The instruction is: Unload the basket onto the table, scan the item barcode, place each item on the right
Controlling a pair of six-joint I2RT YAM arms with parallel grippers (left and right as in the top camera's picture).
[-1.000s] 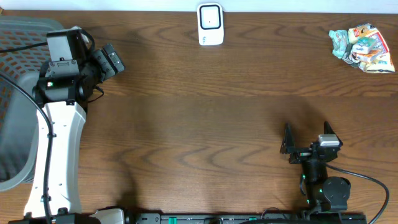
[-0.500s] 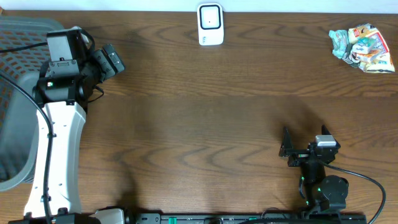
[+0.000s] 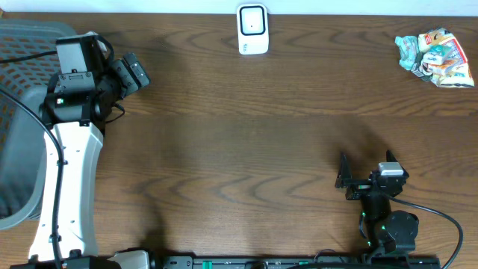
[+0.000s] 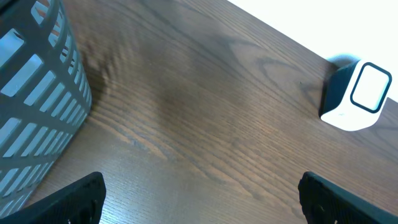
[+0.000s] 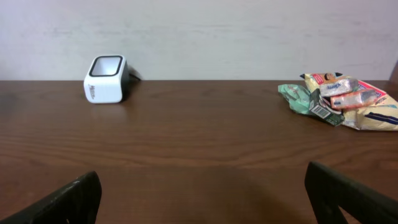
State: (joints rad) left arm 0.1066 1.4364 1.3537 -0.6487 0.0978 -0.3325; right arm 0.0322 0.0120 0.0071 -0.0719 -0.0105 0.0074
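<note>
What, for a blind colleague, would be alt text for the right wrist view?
A white barcode scanner stands at the back left of a wooden table, and a pile of crumpled snack packets lies at the back right. The right gripper is open and empty, its fingertips in the bottom corners.

Soft, even light falls from above, so the dark wooden table (image 3: 246, 149) shows its grain clearly, with a dull sheen and faint, wide-edged shadows, one lying just beyond the right arm (image 3: 381, 202) in the overhead view. In the left wrist view the strip past the table's far edge is blown out to white, and the scanner (image 4: 357, 96) throws a small dark shadow on its left. The right wrist view is slightly soft, the wall (image 5: 199, 31) flat pale grey and the print on the snack packets (image 5: 342, 99) too fuzzy to read
</note>
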